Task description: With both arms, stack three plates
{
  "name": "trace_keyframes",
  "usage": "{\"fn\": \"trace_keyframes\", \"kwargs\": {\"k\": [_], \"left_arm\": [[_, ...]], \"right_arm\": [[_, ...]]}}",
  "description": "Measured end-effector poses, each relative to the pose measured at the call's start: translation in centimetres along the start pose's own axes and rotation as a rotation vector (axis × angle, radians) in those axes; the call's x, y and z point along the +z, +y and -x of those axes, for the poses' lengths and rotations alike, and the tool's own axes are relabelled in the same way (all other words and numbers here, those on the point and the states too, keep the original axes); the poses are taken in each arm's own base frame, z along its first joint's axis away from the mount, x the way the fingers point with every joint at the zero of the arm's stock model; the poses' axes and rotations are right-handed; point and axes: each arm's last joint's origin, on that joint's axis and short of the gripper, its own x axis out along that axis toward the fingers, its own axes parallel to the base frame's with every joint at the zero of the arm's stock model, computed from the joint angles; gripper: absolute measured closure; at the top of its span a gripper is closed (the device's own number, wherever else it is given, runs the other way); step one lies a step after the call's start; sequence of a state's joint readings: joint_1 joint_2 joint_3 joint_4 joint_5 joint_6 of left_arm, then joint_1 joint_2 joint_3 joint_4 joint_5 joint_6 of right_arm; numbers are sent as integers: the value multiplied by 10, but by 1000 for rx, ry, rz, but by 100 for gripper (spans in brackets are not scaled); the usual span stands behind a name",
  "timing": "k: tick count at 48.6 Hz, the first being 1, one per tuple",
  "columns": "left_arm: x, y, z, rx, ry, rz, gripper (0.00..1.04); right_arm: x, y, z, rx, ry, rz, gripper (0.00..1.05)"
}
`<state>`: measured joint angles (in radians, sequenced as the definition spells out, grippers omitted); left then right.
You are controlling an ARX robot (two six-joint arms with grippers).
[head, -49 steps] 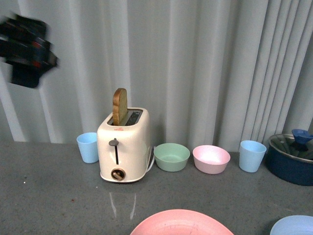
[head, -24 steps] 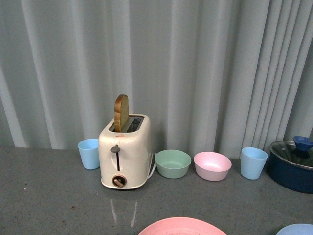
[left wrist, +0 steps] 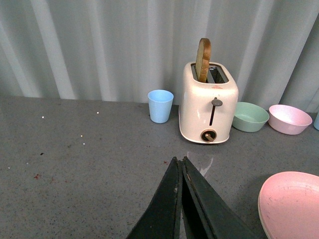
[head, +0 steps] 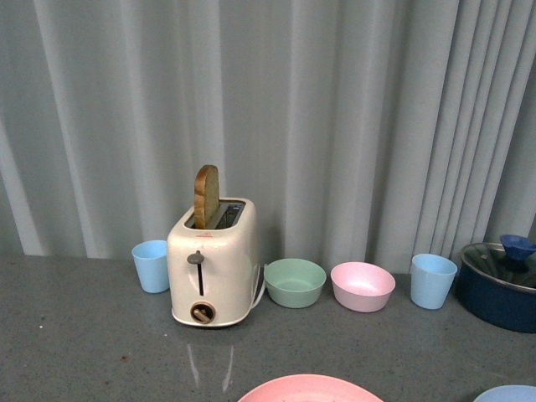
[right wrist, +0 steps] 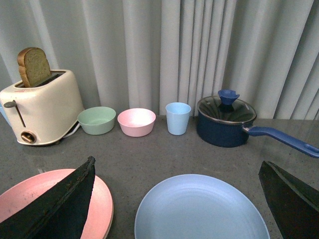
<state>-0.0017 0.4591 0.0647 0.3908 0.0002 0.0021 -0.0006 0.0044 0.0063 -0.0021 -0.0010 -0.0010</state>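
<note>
The round matte pink plate (head: 310, 390) is lying at the front view's bottom centre, and the round light blue plate (head: 511, 395) is at its lower right corner; no cream one is showing. The left jaws are pressing together, empty. The right jaws are gaping wide, holding nothing. Descending shut, the left jaws would meet bare counter to the left of the pink plate.

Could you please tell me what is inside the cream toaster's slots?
One brown bread slice stands upright in one slot of the cream two-slot toaster, its lower part hidden inside. Nothing rises from the other slot; its depths are not visible.
</note>
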Motion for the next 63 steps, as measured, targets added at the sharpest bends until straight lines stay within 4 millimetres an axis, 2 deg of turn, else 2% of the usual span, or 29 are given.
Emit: {"fn": "trace_keyframes", "kwargs": {"k": [12, 44, 50, 61, 63], "left_arm": [[-8, 0, 9, 0, 1, 1, 101], [-6, 0, 22, 0, -34, 3, 101], [-9, 0, 33, 0, -28, 3, 101], [-9, 0, 33, 0, -28, 3, 101], [-9, 0, 33, 0, -28, 4, 96]], "right_arm": [[0, 0, 0, 0, 0, 0, 7], [0, 0, 0, 0, 0, 0, 7], [0, 0, 0, 0, 0, 0, 7], [0, 0, 0, 0, 0, 0, 7], [0, 0, 0, 0, 0, 0, 7]]}}
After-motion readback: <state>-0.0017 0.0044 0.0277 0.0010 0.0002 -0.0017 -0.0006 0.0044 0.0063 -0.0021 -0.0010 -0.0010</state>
